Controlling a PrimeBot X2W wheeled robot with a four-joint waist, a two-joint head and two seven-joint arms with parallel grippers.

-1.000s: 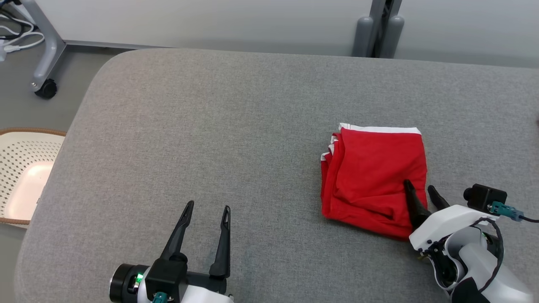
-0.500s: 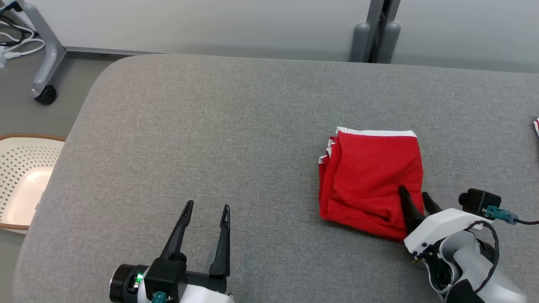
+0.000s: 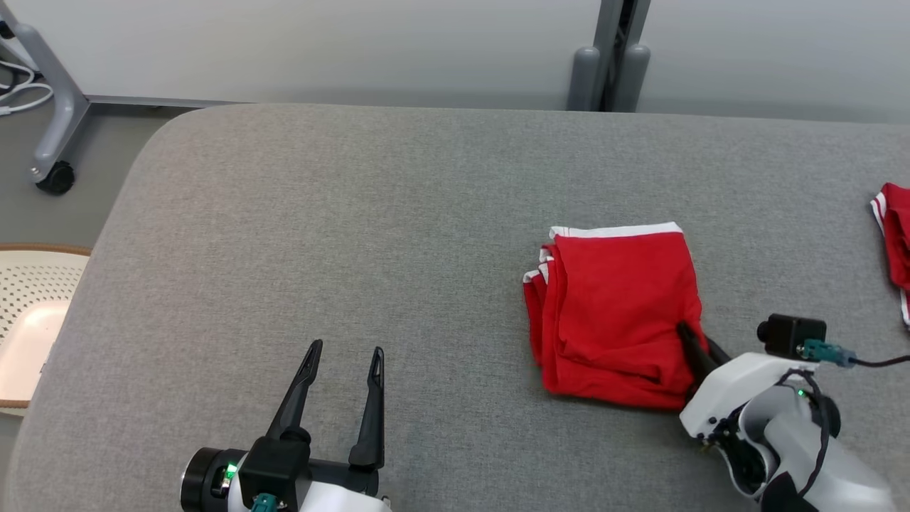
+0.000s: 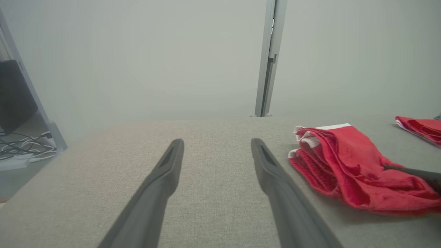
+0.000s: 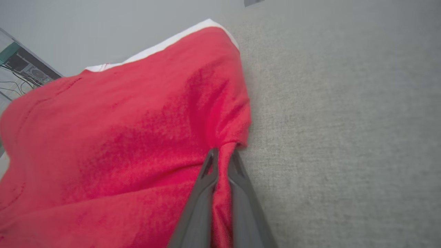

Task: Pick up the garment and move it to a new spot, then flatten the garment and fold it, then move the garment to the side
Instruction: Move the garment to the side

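The garment (image 3: 615,306) was bright red with a white band along its edges. The counter (image 3: 355,235) was a plain grey weave. A second garment (image 3: 894,235) was red with white stripes. The basket (image 3: 35,281) was cream, dotted with holes, with a brown rim. The left gripper (image 3: 345,350) had black fingers (image 3: 367,412); the right gripper (image 3: 693,336) had a white housing.

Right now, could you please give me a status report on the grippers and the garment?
Right gripper shut on folded red garment, near-right corner. Left gripper open over grey cushion. Second red garment off to the right, apart.
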